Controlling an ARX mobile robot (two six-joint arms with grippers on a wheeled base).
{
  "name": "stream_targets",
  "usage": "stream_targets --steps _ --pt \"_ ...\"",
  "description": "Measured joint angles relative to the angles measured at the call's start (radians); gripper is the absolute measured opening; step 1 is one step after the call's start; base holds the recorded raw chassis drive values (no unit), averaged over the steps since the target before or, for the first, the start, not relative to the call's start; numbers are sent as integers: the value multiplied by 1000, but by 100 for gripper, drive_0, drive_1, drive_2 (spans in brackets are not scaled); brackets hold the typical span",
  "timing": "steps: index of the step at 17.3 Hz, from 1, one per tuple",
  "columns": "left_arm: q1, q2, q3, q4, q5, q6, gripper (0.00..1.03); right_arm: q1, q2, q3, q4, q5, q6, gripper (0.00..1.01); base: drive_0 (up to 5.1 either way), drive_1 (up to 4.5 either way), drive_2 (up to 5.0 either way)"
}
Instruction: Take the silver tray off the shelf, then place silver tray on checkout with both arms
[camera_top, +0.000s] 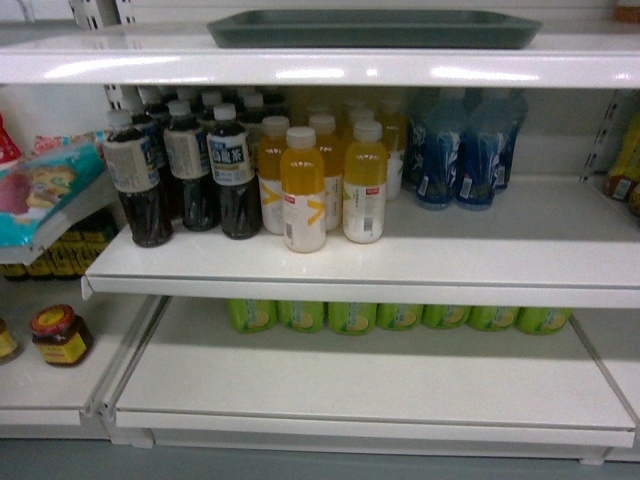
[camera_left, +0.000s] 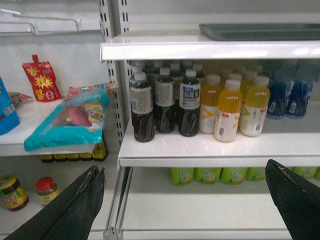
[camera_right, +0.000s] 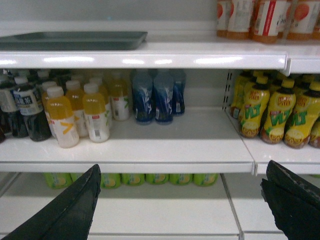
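silver tray (camera_top: 373, 28): flat on the top shelf (camera_top: 320, 62), lying lengthwise just behind the front edge, untouched
left gripper (camera_left: 192, 200): jaws spread wide, holding nothing, in front of the shelving, at about the tray's height
right gripper (camera_right: 182, 202): jaws spread wide, holding nothing, same height
middle board: dark tea bottles (camera_top: 190, 165) left, orange juice bottles (camera_top: 325, 180) centre, blue bottles (camera_top: 465, 150) right
bottom board: green bottles (camera_top: 400, 317) in a row at the back
left bay: teal snack bag (camera_left: 70, 120), red-lidded jars (camera_left: 47, 190) below it
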Motion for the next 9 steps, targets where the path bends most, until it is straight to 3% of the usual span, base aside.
stream_targets --steps 9 --pt "0 0 0 3 -2 0 98 0 0 0 2 -1 -1 98 0 0 0"
